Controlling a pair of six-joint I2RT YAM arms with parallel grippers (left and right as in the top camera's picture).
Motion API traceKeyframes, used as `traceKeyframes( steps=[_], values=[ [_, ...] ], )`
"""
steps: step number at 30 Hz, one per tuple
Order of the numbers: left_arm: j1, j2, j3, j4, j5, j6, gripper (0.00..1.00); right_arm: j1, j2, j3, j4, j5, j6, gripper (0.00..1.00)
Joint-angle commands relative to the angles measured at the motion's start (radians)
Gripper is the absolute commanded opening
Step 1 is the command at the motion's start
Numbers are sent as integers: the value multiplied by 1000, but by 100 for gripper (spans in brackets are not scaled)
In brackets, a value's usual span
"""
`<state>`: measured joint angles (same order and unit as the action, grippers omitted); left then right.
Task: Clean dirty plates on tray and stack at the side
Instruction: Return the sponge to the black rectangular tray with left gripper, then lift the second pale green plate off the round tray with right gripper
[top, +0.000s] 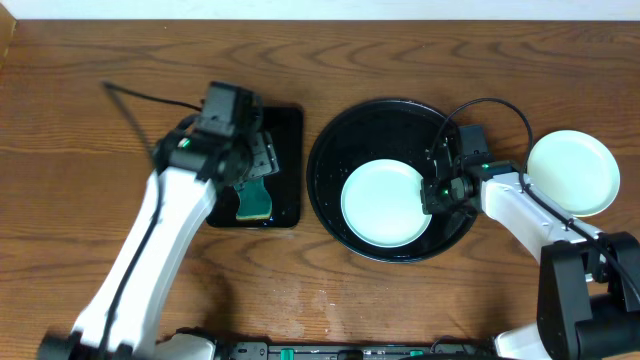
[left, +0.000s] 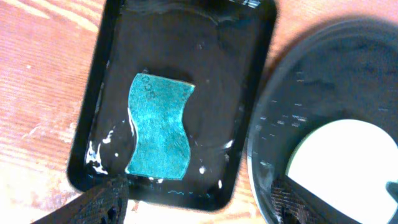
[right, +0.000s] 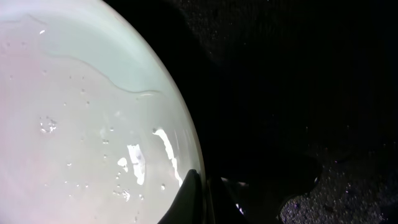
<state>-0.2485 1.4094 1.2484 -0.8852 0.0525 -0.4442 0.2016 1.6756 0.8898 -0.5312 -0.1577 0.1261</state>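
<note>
Overhead straight down; wrist views close, sharing tray (top: 380, 130)

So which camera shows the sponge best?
The left wrist view: the sponge lies whole and close in its small tray. Overhead it is small and partly hidden under the left gripper. The right wrist view shows a plate and no sponge.

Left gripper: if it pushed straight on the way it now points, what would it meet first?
Most likely the rectangular black tray, near its closer rim beside the blue sponge; the left gripper hangs open above it, depth unclear.
</note>
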Motion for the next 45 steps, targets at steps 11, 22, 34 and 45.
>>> traceKeyframes(
  steps=[11, 22, 34, 45],
  values=[
    [6, -134, 20, -23, 19, 6, 83, 2, -378, -4, -15, 179, -18, 1],
    [6, -134, 19, -23, 19, 6, 84, 109, -527, -4, 11, 492, -65, 1],
    [6, -134, 19, -23, 19, 6, 84, 523, -556, -4, -11, 1069, -114, 1],
    [6, -134, 19, -23, 19, 6, 84, 765, -556, -4, -10, 1339, -196, 1]
  ],
)
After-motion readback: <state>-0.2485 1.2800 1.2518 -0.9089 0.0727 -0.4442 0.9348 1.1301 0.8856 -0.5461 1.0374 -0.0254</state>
